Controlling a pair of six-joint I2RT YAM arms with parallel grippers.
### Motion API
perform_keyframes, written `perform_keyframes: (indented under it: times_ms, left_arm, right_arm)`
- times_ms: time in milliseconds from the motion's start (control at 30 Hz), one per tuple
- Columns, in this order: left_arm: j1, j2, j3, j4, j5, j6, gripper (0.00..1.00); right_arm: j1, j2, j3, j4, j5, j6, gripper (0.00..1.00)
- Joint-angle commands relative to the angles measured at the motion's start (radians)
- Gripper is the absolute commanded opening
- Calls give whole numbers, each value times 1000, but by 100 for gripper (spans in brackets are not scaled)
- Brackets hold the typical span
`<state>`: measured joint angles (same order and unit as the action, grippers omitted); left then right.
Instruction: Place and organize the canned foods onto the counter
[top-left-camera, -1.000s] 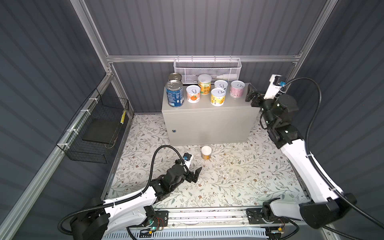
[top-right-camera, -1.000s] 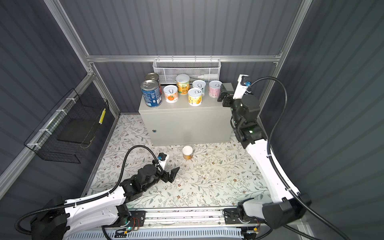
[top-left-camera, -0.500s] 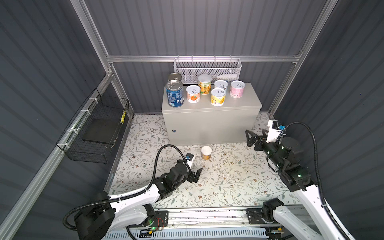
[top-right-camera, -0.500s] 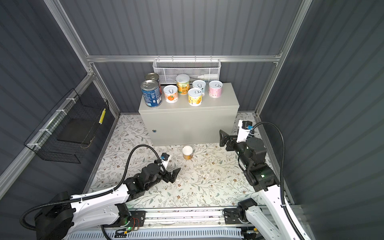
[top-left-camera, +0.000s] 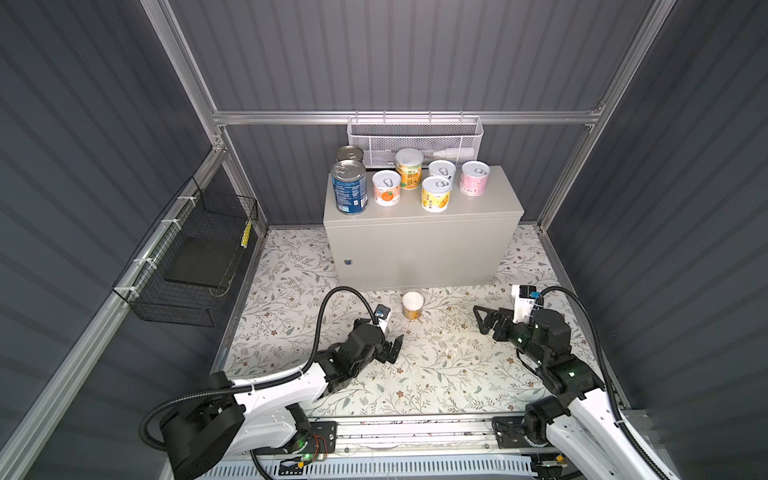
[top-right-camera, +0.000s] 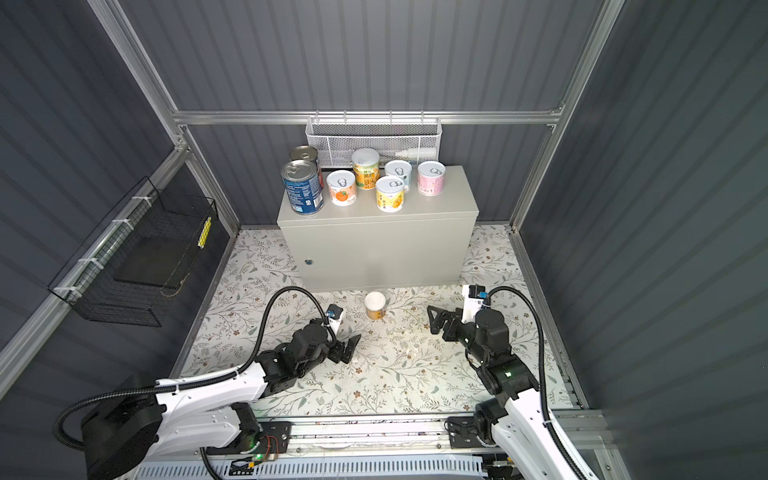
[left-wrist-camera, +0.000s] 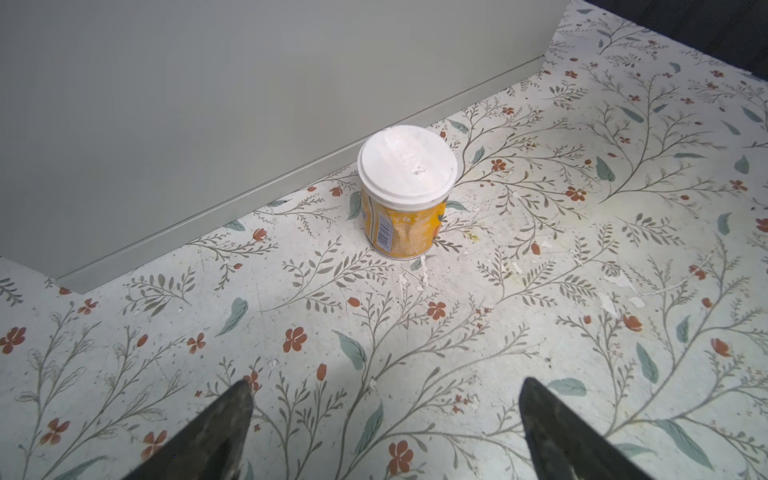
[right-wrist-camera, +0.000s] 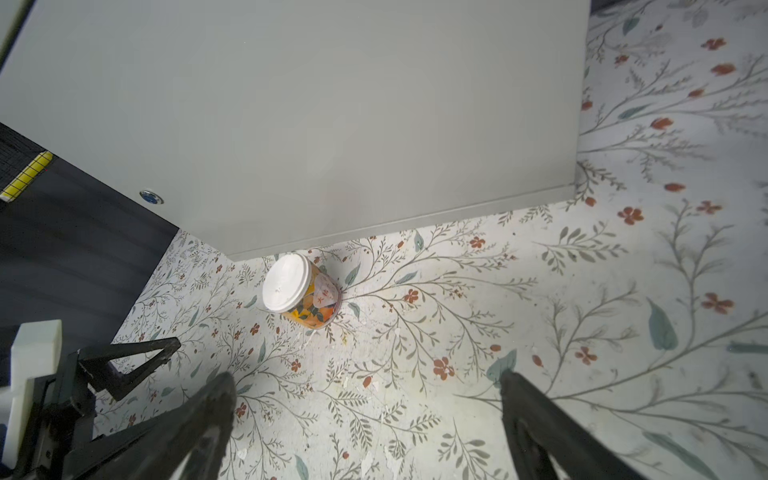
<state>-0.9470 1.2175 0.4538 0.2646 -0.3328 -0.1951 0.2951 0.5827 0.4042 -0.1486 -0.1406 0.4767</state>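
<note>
Several canned foods stand on the beige counter (top-left-camera: 494, 199) (top-right-camera: 451, 199), among them a blue-labelled can (top-left-camera: 349, 187) and a pink can (top-left-camera: 475, 178). One white-lidded yellow can (top-left-camera: 412, 305) (top-right-camera: 375, 305) (left-wrist-camera: 405, 195) (right-wrist-camera: 301, 293) stands upright on the floral floor just in front of the counter. My left gripper (top-left-camera: 392, 349) (top-right-camera: 351, 347) (left-wrist-camera: 385, 382) is open and empty, low over the floor short of that can. My right gripper (top-left-camera: 480, 320) (top-right-camera: 434, 320) (right-wrist-camera: 365, 375) is open and empty too, off to the can's right.
A white mesh basket (top-left-camera: 415, 139) hangs on the back wall above the counter. A black wire basket (top-left-camera: 195, 266) hangs on the left wall. The left gripper's fingers (right-wrist-camera: 137, 361) show in the right wrist view. A metal rail (top-left-camera: 415, 432) runs along the front edge.
My right arm has dropped from the counter's right end down toward the floor, right of the lone can. The left arm has barely moved.
</note>
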Motion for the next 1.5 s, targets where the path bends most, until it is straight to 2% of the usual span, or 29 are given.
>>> perform_keyframes:
  times_ms: [0,67,167,267,400,567,733,933,1233,1467]
  left_arm:
    - [7,111,126,-59,19,-43,100]
    - [7,184,205,-122,42,-75,100]
    - [7,266,266,-118,68,-114,100]
    - [7,344,319,-117,43,-140,100]
    - [7,455,438,-210,-7,-156,100]
    - [7,546,545,-273,-33,-168,100]
    - [6,614,653,-375,-96,-177,100]
    - [6,666,724,-421,-130,-184,96]
    - [7,730,802,-465,-152,-178,70]
    - [8,768,846,-484,-151,-164,62]
  right_arm:
    - [1,10,-38,60,-32,45,99]
    - [3,5,-66,68,-43,60,99]
    - [5,-42,-130,96,-68,98,99]
    - [7,-129,-191,96,-83,132,99]
    - [7,-277,-264,44,-83,168,99]
    - [8,-402,-294,-55,-74,182,99]
    - [8,-425,-294,-86,-62,160,99]
    - [8,-376,-280,-73,-50,152,99]
    - [9,-314,-278,-37,-58,150,99]
    - [9,-317,-279,-38,-65,147,99]
